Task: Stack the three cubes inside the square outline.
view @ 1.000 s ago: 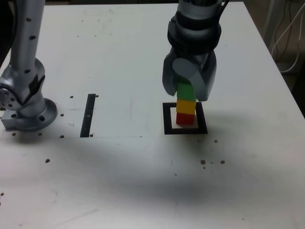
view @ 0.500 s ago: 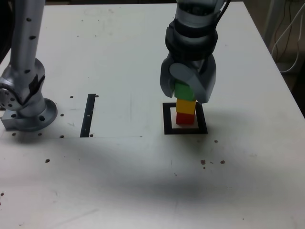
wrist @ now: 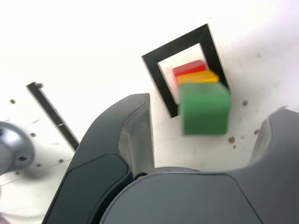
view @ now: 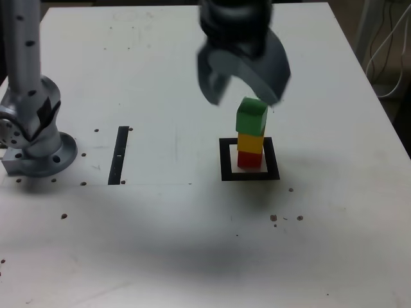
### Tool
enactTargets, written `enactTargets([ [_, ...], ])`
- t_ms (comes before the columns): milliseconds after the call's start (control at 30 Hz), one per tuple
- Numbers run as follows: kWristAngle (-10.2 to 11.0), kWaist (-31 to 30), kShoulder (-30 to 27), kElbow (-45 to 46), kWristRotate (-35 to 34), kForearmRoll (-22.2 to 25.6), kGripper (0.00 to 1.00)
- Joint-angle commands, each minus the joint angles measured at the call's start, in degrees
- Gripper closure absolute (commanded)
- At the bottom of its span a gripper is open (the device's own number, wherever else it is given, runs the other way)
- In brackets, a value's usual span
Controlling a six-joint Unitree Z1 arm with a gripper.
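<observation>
Nearest the wrist camera, the gripper (wrist: 205, 135) stood with its jaws apart, the green cube (wrist: 204, 108) free between them and touched by neither. Only that view showed the gap on each side of the cube. The exterior view showed the whole stack: green cube (view: 251, 117) on the yellow cube (view: 250, 142) on the red cube (view: 250, 158), upright inside the square outline (view: 225, 160), with the gripper (view: 244, 86) above it. Bare white table (view: 192, 244) lay open all around. To the exterior view's left lay a thin black strip (view: 119, 154), beyond it the arm's base (view: 35, 144), with the table's edge farther on.
</observation>
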Motion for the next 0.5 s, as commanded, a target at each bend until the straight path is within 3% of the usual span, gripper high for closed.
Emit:
enactTargets([
  [0, -0.1, 0.0, -3.6, 1.2, 0.3, 1.0, 0.01],
  [233, -2.1, 2.5, -11.3, 9.2, 0.3, 3.2, 0.01],
  [467, -4.9, 4.1, -19.1, 23.5, -2.7, 0.8, 0.01],
])
